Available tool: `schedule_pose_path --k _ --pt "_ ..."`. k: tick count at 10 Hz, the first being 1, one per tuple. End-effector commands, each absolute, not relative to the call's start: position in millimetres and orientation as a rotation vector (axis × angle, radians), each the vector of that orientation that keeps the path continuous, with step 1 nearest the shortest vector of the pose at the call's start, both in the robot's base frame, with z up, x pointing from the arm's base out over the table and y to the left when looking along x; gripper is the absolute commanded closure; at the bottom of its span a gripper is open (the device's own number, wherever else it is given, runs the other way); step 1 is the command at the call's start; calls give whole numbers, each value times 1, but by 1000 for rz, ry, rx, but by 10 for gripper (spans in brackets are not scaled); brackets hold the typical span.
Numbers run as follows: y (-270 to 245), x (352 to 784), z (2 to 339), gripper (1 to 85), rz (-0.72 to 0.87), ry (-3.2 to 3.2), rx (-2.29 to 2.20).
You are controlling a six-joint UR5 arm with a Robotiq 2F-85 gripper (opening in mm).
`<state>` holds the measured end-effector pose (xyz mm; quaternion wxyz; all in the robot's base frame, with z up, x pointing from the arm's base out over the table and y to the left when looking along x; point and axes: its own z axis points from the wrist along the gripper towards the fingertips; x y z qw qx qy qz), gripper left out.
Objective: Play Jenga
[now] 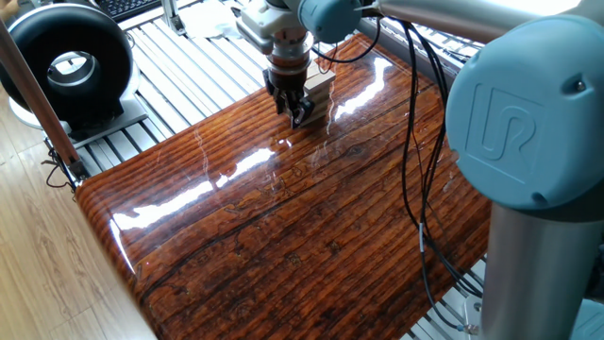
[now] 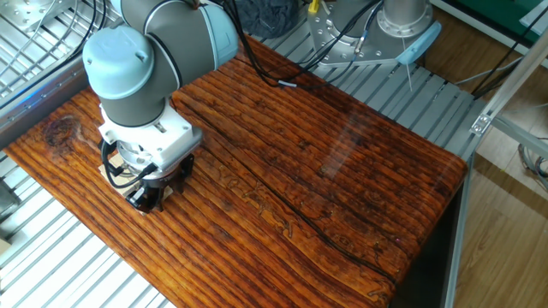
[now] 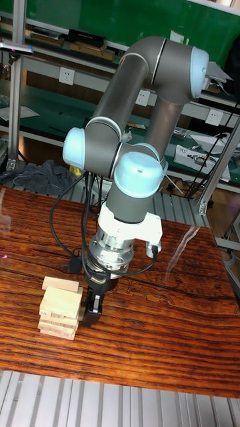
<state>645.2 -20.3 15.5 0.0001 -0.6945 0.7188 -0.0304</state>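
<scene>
The Jenga tower (image 3: 59, 309) of pale wooden blocks stands in crosswise layers on the dark striped tabletop (image 3: 160, 333), with its top block a little askew. My gripper (image 3: 91, 308) points down right beside the tower's right side, at mid height, with its dark fingertips close to the block ends. In one fixed view the tower (image 1: 320, 89) shows just behind the gripper (image 1: 294, 109). In the other fixed view the arm hides most of the tower; only a pale corner (image 2: 106, 171) peeks out beside the gripper (image 2: 151, 198). The fingers hold no block.
A black round fan-like device (image 1: 68, 64) sits off the table's left on a metal slatted frame (image 1: 193, 76). Cables (image 1: 412, 142) hang across the tabletop from the arm. My own arm's base (image 2: 402, 26) stands beyond the far edge.
</scene>
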Motion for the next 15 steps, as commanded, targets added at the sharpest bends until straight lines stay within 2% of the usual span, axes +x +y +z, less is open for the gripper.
schedule_pose_path --k 1,5,15 --pt "-18 645 16 363 -76 2286 -2139" --pt "-24 653 18 363 -139 2246 -2167" --pt "-29 654 18 363 -156 2153 -2258"
